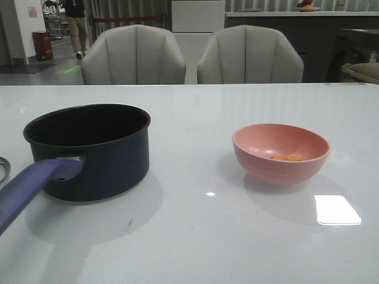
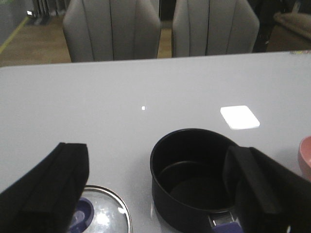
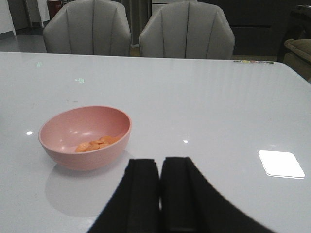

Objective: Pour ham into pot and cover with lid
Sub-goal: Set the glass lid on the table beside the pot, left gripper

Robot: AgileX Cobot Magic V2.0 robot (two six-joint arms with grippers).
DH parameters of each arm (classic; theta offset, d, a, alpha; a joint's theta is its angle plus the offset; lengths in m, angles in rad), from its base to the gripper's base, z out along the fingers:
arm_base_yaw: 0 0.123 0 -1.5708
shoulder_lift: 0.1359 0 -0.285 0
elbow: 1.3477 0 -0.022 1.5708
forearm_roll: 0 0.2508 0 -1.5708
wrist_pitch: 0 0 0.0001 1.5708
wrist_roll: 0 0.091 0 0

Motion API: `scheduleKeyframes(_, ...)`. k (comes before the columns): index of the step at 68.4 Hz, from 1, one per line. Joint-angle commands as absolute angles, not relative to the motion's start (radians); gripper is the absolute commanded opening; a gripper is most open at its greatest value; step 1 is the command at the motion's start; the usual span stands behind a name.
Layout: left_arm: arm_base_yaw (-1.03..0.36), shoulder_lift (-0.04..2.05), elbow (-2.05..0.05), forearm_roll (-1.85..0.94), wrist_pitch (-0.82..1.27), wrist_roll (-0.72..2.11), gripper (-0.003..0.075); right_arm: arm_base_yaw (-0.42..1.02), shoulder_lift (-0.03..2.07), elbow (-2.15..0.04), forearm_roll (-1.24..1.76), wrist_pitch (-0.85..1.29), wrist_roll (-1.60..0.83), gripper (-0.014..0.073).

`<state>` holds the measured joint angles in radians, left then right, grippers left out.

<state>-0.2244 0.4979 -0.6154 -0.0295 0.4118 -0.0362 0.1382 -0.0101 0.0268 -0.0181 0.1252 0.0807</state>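
The dark navy pot (image 1: 89,148) stands on the left of the table, empty, its purple-blue handle (image 1: 32,186) pointing toward the near left edge. Orange-pink ham slices (image 1: 288,157) lie in a salmon-pink bowl (image 1: 280,154) on the right. The glass lid (image 2: 104,213) with its blue knob lies flat beside the pot (image 2: 194,179); only a sliver of its rim (image 1: 3,168) shows in the front view. My left gripper (image 2: 155,170) hovers open above the lid and pot. Near the bowl (image 3: 85,136) and its ham (image 3: 97,143), my right gripper (image 3: 160,167) is nearly shut and empty.
Two grey chairs (image 1: 133,56) stand behind the table's far edge. A bright square light reflection (image 1: 336,209) lies on the white tabletop near the bowl. Neither arm shows in the front view.
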Motion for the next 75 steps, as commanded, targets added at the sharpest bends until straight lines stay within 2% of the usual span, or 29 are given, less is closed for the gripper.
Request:
scheduleKeyframes(1,-0.232,0.398,-0.582,-0.038,0.297,-0.037,0.0603,0.132,-0.03,0.021,-0.033,0.049,0.077,0.0158)
scheduleKeyframes(15,-0.232,0.213,-0.45,-0.058,0.292,-0.037,0.0603,0.132,-0.03,0.021,-0.033,0.022,0.077,0.0158)
scheduleKeyframes(28,-0.239,0.155,-0.391,-0.058,0.35,-0.037,0.0603,0.132,-0.029,0.013,-0.012,-0.118,0.078,0.0158)
scheduleKeyframes(50,-0.295,0.155,-0.383,-0.059,0.346,-0.037,0.0603,0.136,0.204,-0.268,0.0,0.204,0.077,0.0158)
scheduleKeyframes(70,-0.296,0.155,-0.383,-0.059,0.346,-0.037,0.0603,0.136,0.339,-0.291,0.051,0.219,0.078,0.0158)
scheduleKeyframes(75,-0.296,0.155,-0.383,-0.059,0.346,-0.037,0.0603,0.136,0.421,-0.326,0.075,0.22,0.077,0.0183)
